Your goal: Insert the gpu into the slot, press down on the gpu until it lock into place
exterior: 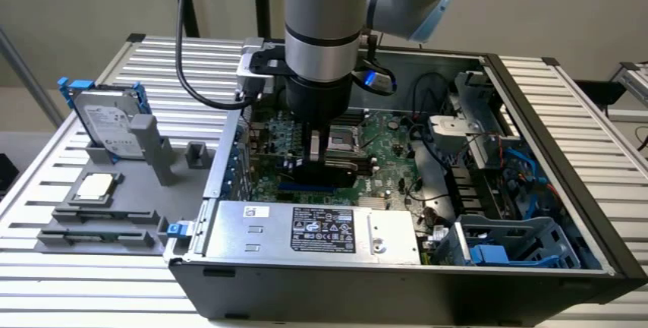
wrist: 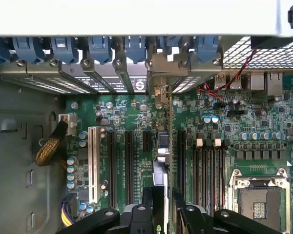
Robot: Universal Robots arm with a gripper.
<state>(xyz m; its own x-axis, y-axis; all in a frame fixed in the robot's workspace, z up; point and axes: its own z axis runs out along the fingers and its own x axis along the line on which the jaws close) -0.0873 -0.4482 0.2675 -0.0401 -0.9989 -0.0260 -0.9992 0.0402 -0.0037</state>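
My gripper (exterior: pixel 322 152) reaches down into the open computer case (exterior: pixel 567 191) and is shut on the gpu (exterior: pixel 330 170), a thin black card held upright on its edge. In the wrist view the gpu (wrist: pixel 162 156) shows edge-on, running away from my gripper (wrist: pixel 164 210) between the two black fingers (wrist: pixel 147 207). Its metal bracket end (wrist: pixel 158 92) reaches the rear slot covers. Just under the card's lower edge, a piece of the bright-blue slot (exterior: pixel 303 188) shows on the motherboard (exterior: pixel 390 149). I cannot tell whether the card's edge is seated in it.
A grey labelled power supply (exterior: pixel 314 229) lies along the case's near side. A blue drive cage (exterior: pixel 506 244) and cables fill the exterior view's right. Beside the card are a white slot (wrist: pixel 93 163), black memory slots (wrist: pixel 210 165) and the CPU socket (wrist: pixel 256 200). A hard drive (exterior: pixel 106 127) stands outside the case.
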